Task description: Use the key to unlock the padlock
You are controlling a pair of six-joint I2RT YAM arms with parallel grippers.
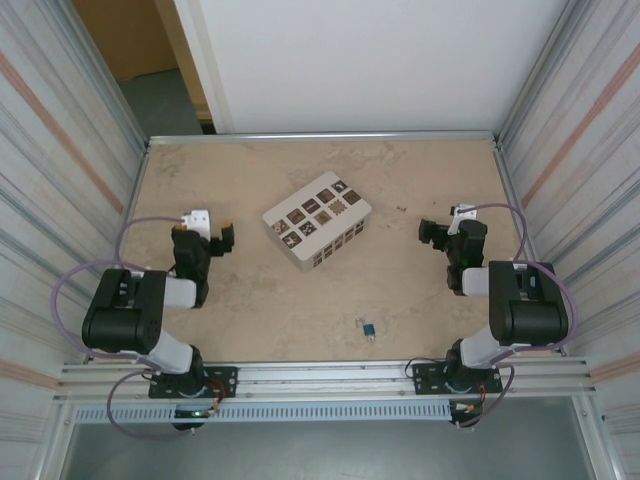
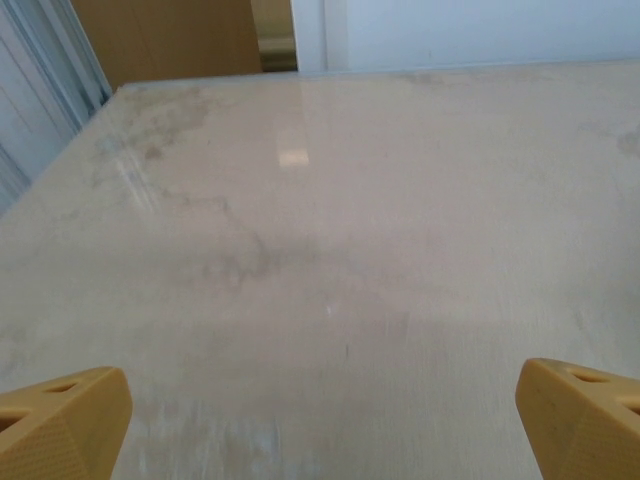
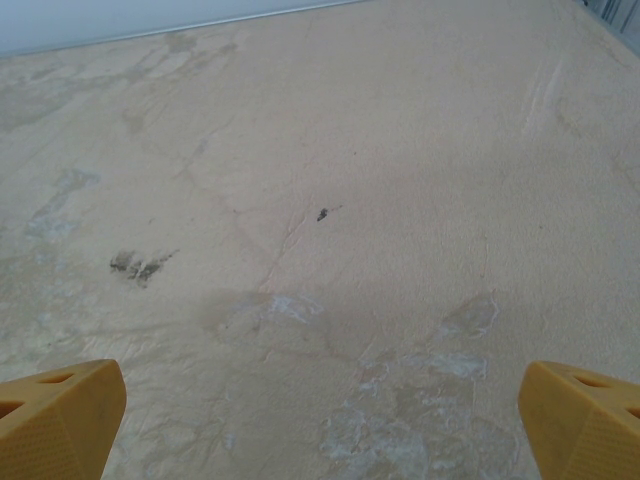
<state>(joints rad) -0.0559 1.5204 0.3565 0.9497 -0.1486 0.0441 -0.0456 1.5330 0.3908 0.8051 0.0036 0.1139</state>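
Left gripper (image 2: 320,425) and right gripper (image 3: 320,425) gape empty — padlock (image 1: 369,329) tiny, bright-blue, seemingly dark-tipped.

Your padlock (image 1: 369,329), tiny squarish bright-blue body, small dark bit attached, lying loose on the table (image 1: 270,300), near the front edge, right of centre

Tiny squarish bright-blue padlock (image 1: 369,328) was too small for keyhole detail, yellow ribbed fingertips (image 2: 60,425) of left claw (image 2: 320,430) were cropped at bottom corners, right claw (image 3: 320,425) likewise.
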